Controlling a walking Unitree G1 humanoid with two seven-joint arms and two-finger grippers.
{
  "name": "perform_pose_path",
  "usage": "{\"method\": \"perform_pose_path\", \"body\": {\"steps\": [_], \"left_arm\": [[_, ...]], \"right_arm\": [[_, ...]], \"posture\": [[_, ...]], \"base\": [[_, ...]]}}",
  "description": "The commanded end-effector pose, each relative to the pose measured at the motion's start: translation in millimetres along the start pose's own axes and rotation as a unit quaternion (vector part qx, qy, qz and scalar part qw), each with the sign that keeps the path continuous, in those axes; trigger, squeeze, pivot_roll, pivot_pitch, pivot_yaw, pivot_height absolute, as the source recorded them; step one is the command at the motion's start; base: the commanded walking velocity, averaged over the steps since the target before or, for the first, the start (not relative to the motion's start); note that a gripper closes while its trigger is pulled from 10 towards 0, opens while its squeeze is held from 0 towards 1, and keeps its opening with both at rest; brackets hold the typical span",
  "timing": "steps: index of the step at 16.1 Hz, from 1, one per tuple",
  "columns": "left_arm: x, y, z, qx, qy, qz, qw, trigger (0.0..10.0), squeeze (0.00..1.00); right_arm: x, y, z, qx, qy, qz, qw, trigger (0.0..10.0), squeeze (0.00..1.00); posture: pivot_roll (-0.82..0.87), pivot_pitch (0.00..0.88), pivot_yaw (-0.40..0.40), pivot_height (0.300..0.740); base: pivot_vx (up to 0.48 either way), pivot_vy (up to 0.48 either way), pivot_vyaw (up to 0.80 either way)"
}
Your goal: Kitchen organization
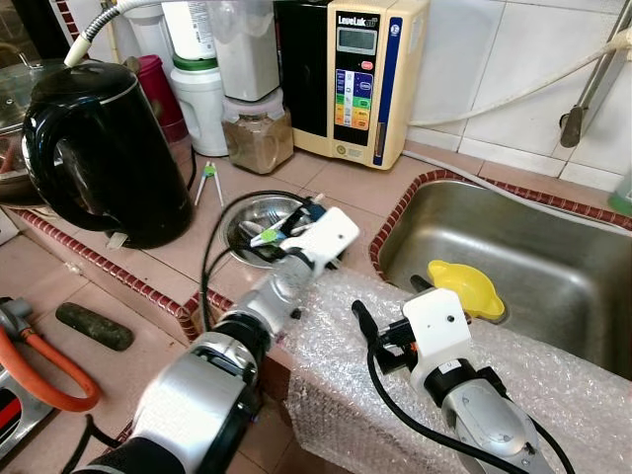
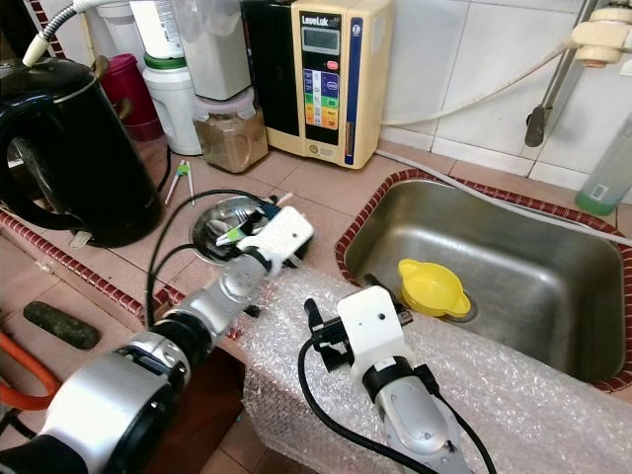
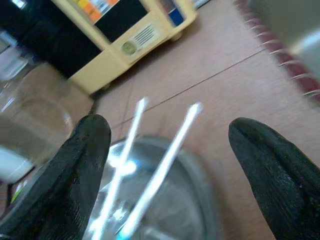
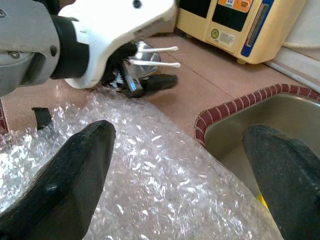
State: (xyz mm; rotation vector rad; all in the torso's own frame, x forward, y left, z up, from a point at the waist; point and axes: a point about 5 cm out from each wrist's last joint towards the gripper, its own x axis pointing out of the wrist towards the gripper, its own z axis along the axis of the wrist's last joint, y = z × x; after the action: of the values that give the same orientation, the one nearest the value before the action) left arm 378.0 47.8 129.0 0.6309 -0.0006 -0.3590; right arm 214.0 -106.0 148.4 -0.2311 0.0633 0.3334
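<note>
Over the steel bowl (image 1: 259, 229), which is sitting on the tiled counter (image 1: 336, 188) between the black kettle (image 1: 104, 148) and the sink (image 1: 513, 262), the left gripper (image 3: 165, 165) is hovering with its fingers spread wide and holding nothing. Two pale utensil handles (image 3: 165, 160) are lying in the bowl straight ahead of it, between the fingers, their long axes running along the gripper's reach toward the cream water ionizer (image 1: 360, 74). What the handles belong to is blurred. Nearer the sink, the right gripper (image 4: 175, 165) is resting open and empty over bubble wrap (image 1: 553, 380), farther from the bowl.
</note>
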Motion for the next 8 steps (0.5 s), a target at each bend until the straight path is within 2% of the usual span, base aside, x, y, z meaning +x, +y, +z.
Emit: {"method": "perform_pose_path", "body": {"steps": [1, 5, 7, 8], "left_arm": [[1.1, 10.4, -2.5, -0.007, 0.013, 0.016, 1.0, 10.0, 0.0], [-0.6, 19.0, -11.3, -0.003, 0.031, 0.023, 0.999, 10.0, 0.0], [0.4, 15.5, -7.4, -0.002, 0.024, 0.006, 1.0, 10.0, 0.0], [1.2, 7.3, -2.6, 0.005, 0.015, -0.02, 1.0, 10.0, 0.0]], "right_arm": [[0.6, 1.9, 4.4, -0.002, -0.009, 0.004, 1.0, 10.0, 0.0], [1.9, 2.0, 4.7, -0.003, -0.011, 0.007, 1.0, 10.0, 0.0], [2.5, 2.7, 4.8, -0.004, -0.011, 0.009, 1.0, 10.0, 0.0], [2.7, 3.4, 4.2, -0.004, -0.01, 0.01, 1.0, 10.0, 0.0]], "posture": [[-0.12, 0.001, 0.071, 0.74], [-0.12, 0.0, 0.071, 0.74], [-0.11, 0.0, 0.072, 0.74], [-0.12, 0.0, 0.075, 0.74]], "base": [[0.0, 0.0, 0.0], [0.0, 0.0, 0.0], [0.0, 0.0, 0.0], [0.0, 0.0, 0.0]]}}
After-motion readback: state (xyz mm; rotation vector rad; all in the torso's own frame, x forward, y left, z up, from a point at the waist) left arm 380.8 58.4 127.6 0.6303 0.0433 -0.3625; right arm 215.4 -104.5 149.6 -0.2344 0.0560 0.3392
